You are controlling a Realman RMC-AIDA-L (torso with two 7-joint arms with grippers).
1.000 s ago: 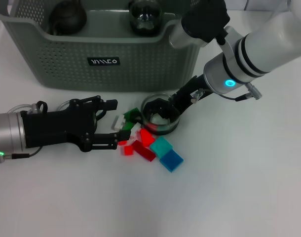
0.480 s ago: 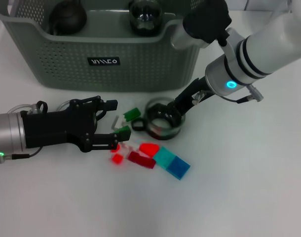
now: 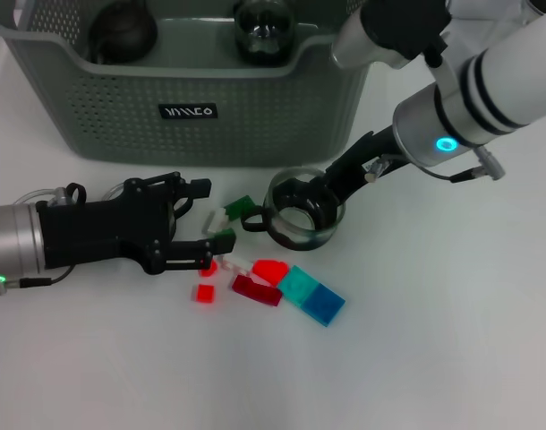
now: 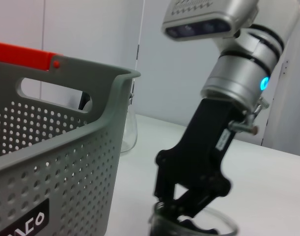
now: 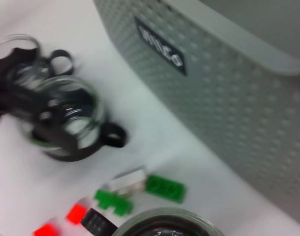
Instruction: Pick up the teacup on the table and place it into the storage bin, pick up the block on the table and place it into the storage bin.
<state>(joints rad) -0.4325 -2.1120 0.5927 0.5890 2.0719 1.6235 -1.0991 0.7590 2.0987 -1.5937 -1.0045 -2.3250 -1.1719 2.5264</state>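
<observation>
The clear glass teacup [image 3: 300, 220] with a black handle sits in front of the grey-green storage bin [image 3: 188, 112]. My right gripper [image 3: 324, 199] is shut on the cup's far rim and seems to hold it just off the table. The left wrist view shows that gripper [image 4: 189, 196] clamped over the cup's rim [image 4: 199, 229]. Small blocks lie beside and below the cup: green [image 3: 240, 206], white [image 3: 221, 216], red [image 3: 271, 269], teal [image 3: 298, 281] and blue [image 3: 325, 303]. My left gripper [image 3: 204, 225] is open above the table left of them, with a green block [image 3: 222, 238] at its lower fingertip.
Inside the bin stand a dark teapot [image 3: 121, 31] and a dark glass vessel [image 3: 264, 31]. The blue block, a small red cube [image 3: 204, 293] and a dark red brick [image 3: 255, 289] lie nearest me. A glass flask [image 4: 129, 132] stands beyond the bin's corner.
My right gripper has closed on the teacup. The blocks have spread out, and the small red cube has slid toward me. The left arm is still.
</observation>
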